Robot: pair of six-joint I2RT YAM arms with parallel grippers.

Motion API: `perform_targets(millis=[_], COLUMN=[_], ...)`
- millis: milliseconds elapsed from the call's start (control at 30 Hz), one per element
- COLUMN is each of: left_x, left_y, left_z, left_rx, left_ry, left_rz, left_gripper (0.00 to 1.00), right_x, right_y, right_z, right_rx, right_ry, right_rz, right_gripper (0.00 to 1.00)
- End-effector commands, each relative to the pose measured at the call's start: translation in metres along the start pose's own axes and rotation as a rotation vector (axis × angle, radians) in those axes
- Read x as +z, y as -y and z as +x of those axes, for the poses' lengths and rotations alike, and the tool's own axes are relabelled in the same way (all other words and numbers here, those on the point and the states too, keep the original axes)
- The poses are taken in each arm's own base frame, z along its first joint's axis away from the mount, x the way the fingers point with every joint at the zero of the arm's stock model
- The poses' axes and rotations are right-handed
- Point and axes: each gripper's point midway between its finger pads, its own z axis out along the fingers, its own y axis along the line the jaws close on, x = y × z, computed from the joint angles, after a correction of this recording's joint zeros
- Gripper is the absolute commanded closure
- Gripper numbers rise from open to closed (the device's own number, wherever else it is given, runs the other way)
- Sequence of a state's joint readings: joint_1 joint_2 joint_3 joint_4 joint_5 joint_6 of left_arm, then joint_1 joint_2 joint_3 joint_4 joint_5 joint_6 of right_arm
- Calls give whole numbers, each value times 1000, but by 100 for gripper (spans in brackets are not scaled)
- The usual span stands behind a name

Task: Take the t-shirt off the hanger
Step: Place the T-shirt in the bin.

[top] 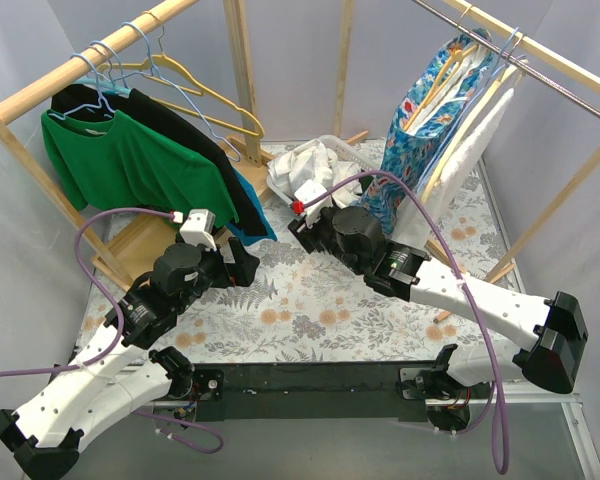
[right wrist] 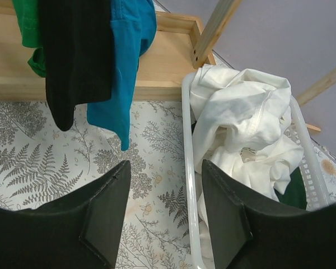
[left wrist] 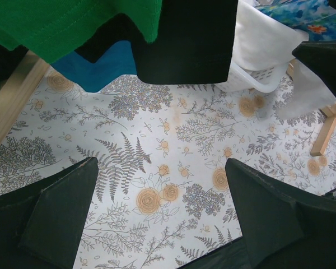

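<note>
A green t-shirt hangs on a light-blue hanger at the front of the left wooden rack, with a black shirt and a teal one behind it. My left gripper is open just below and right of these hems. In the left wrist view the green hem and black hem hang above the open left gripper, which holds nothing. My right gripper is open too. Seen from the right wrist, this gripper hovers over the rim of a basket.
A white basket with crumpled white cloth stands at the back centre. Empty blue and yellow hangers hang on the left rack, above its wooden base tray. The right rack holds a floral garment and white garments.
</note>
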State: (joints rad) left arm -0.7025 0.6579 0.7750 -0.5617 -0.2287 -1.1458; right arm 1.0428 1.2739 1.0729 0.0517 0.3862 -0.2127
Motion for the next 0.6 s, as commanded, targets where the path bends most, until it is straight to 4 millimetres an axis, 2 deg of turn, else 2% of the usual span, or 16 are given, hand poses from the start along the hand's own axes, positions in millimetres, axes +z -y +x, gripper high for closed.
perform_targets(millis=[0, 133, 367, 500, 567], left_x=[-6, -9, -14, -18, -22], left_y=[2, 0, -2, -5, -6], left_z=[-10, -9, -13, -19, -23], left_rx=[-6, -9, -13, -13, -10], left_ry=[32, 34, 47, 66, 79], left_rz=[4, 1, -11, -23, -33], left_gripper=[2, 2, 2, 2, 2], right_x=[2, 8, 10, 17, 20], right_y=[-7, -19, -44, -63, -66], right_z=[4, 17, 25, 48, 56], right_rx=[25, 31, 22, 29, 31], right_ry=[-7, -49, -79, -170, -195], right_rz=[-21, -67, -151, -164, -155], right_gripper=[39, 38, 38, 39, 40])
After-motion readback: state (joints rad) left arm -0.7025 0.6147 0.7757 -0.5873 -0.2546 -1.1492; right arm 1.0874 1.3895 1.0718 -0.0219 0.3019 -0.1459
